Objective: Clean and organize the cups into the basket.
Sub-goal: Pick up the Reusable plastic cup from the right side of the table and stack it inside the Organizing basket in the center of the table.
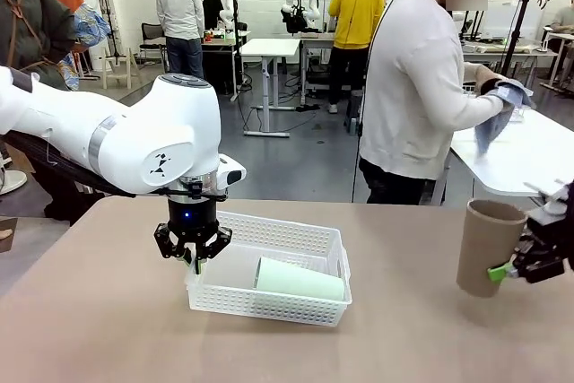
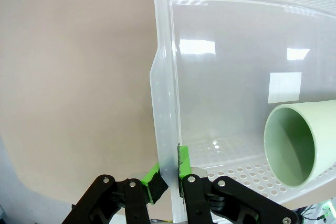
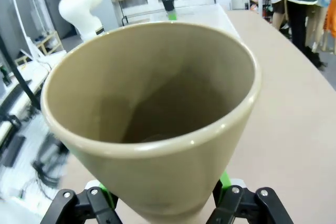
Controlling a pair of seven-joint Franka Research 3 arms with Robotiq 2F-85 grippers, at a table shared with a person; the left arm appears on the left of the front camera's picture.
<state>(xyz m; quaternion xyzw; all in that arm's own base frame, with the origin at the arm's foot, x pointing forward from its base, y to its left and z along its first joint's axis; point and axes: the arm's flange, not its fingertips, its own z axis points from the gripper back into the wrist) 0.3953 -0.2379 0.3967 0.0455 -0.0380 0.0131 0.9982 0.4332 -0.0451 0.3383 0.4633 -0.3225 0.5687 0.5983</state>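
- front: left gripper (image 1: 195,257) is pinched on the basket (image 1: 296,230) at its left end wall; mint cup (image 1: 300,280) lies on its side inside; right gripper (image 1: 507,268) clamps the upright tan cup (image 1: 487,244).
- left wrist: green pads (image 2: 156,184) squeeze the basket wall.
- right wrist: pads press both sides of the tan cup.

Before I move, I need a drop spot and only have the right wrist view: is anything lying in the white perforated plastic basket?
Observer: Yes. One pale mint green tumbler lies on its side in the white perforated plastic basket, toward its right end.
Operator: Is the basket held?
Observer: The left tool is shut on the basket's left end wall.
Operator: And my cup?
Observer: Your right tool grips the tan-brown tumbler upright, off to the basket's right, apart from it.
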